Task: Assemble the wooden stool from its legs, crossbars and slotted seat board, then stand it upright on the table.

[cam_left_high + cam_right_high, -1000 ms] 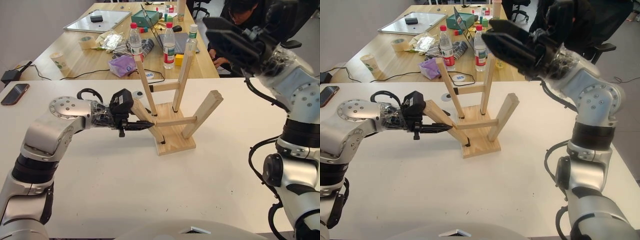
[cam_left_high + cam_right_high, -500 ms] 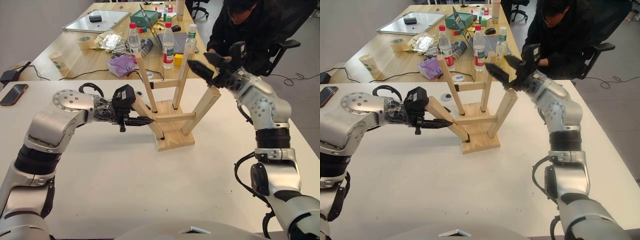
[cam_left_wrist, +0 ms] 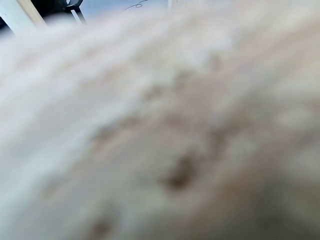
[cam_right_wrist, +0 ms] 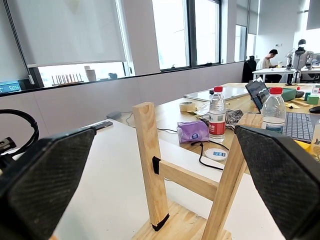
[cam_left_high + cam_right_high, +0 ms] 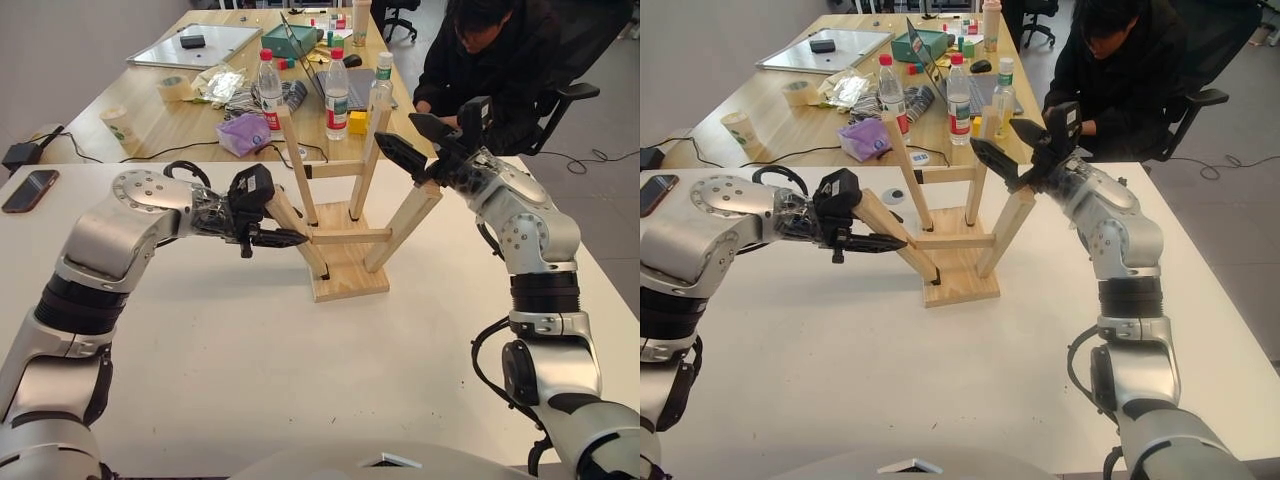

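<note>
Gripping legs mid-length suits this light, stiff, loosely jointed stool (image 5: pixel 350 282), I judge; left claw (image 5: pixel 290 238) clamps one slanted leg (image 5: pixel 311 259), right claw (image 5: pixel 412 141) gapes over the opposite leg (image 5: pixel 405 225).

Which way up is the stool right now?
Upside down. The stool has its seat board lying flat on the white table, and its legs point up into the air.
</note>
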